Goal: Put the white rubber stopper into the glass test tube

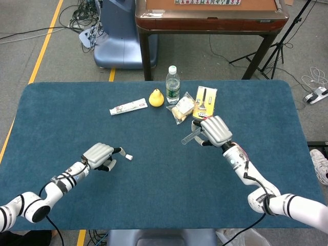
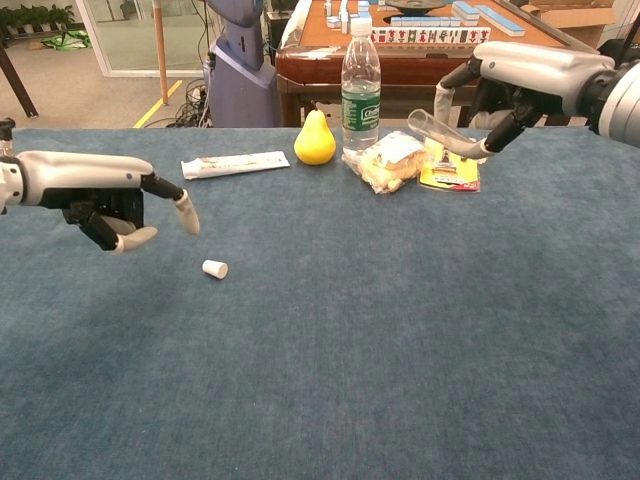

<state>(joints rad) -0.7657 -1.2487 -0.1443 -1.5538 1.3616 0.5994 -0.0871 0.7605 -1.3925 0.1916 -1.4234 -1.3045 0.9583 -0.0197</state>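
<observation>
Now glass test tube (image 2: 445, 134) empty in right robot hand (image 2: 520, 85), white rubber stopper (image 2: 214, 268) on table (image 2: 400, 350)

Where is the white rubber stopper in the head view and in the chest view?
Head view: the stopper lies on the blue table, left of centre, just right of the left hand.
Chest view: the stopper lies left of centre, below the left hand.
Shared landmark: the yellow pear.
</observation>
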